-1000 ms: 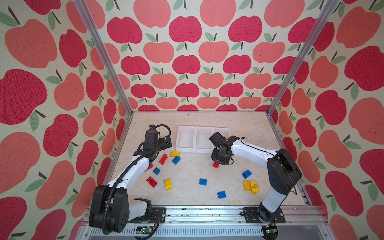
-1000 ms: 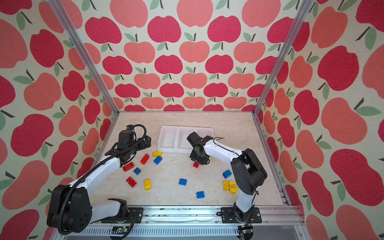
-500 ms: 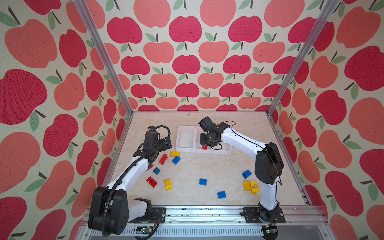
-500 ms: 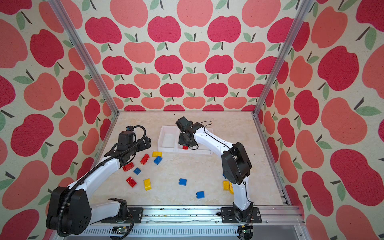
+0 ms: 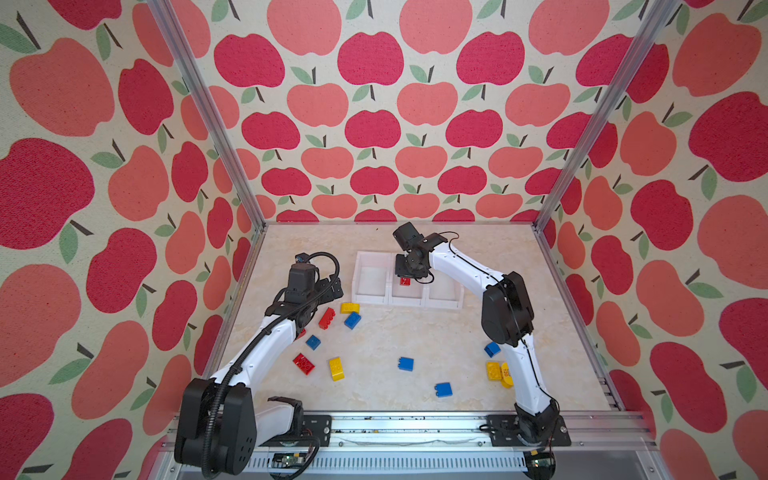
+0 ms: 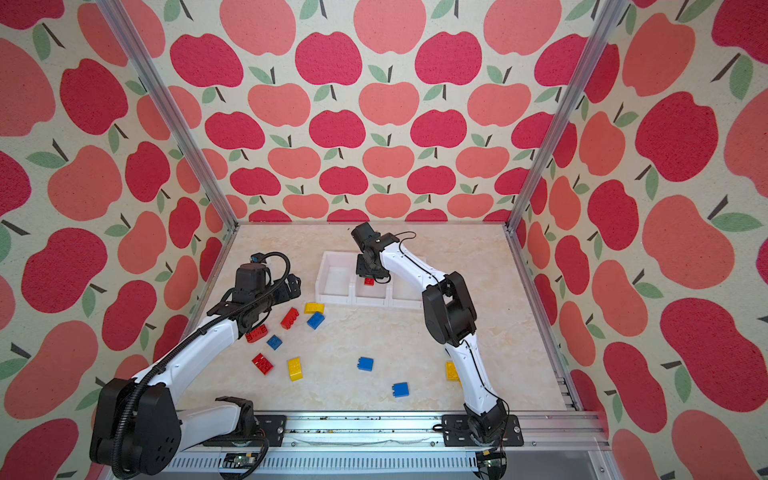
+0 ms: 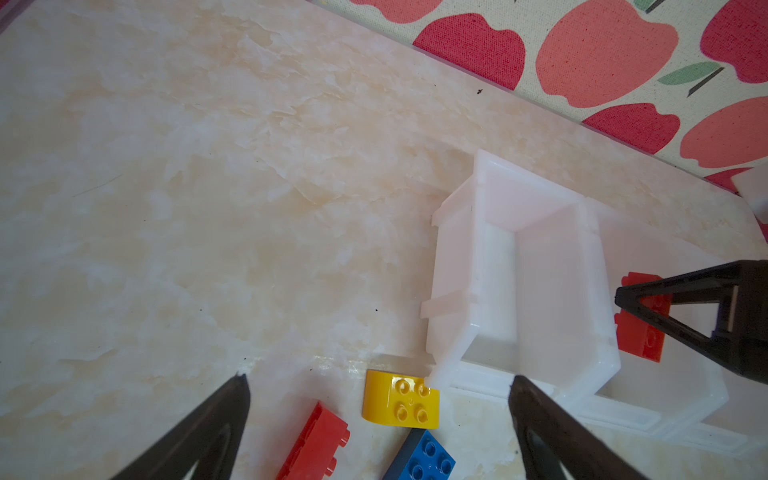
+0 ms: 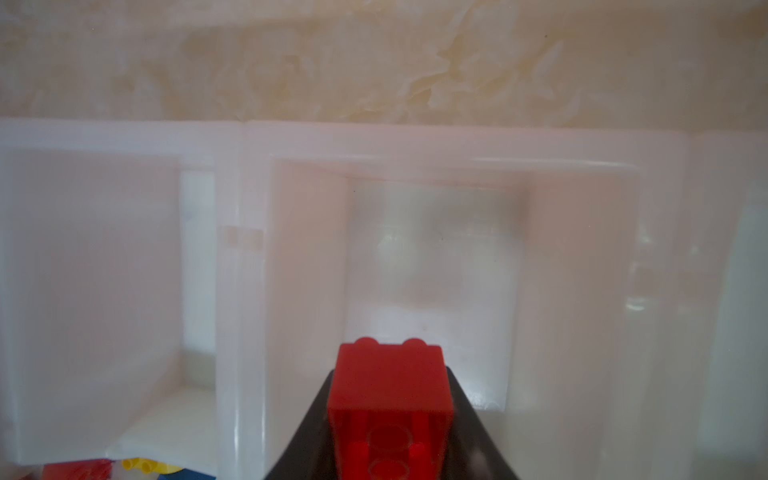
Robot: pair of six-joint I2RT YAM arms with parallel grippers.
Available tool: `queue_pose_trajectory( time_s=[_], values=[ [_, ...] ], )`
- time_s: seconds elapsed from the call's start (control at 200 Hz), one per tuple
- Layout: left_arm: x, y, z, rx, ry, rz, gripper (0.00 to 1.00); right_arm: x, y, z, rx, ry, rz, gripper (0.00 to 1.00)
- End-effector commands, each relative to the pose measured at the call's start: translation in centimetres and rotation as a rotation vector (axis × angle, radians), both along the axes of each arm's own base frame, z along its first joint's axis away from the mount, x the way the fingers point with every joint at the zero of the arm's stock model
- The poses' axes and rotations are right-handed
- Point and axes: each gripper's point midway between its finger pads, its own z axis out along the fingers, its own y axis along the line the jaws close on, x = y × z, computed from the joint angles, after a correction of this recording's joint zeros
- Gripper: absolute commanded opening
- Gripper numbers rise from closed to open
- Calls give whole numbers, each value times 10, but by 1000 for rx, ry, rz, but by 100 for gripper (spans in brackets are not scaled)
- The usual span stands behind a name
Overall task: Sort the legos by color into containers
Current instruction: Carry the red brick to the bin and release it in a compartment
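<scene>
Over the middle bin of the containers (image 5: 374,298), the right tool (image 5: 405,277) is gripping a red lego (image 8: 388,376); the left tool (image 7: 379,379) is hovering wide open near a yellow lego (image 7: 399,401).

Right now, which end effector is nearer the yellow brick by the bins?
Left. Left end effector hovers beside the yellow brick; right end effector hangs over the middle bin.
</scene>
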Motion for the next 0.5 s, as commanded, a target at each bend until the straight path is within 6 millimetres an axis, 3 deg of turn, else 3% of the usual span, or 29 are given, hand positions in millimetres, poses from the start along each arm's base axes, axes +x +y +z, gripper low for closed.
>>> queue_pose_trajectory(
  time_s=[0.0, 0.2, 0.495],
  values=[
    [-5, 2, -4, -5, 22, 17, 99, -4, -3, -5, -17, 40, 16, 32],
    [-4, 1, -5, -6, 22, 15, 99, -5, -6, -3, -20, 48, 21, 52],
    [0, 0, -5, -11, 23, 11, 99, -12, -15, 34, -4, 20, 26, 61]
  ],
)
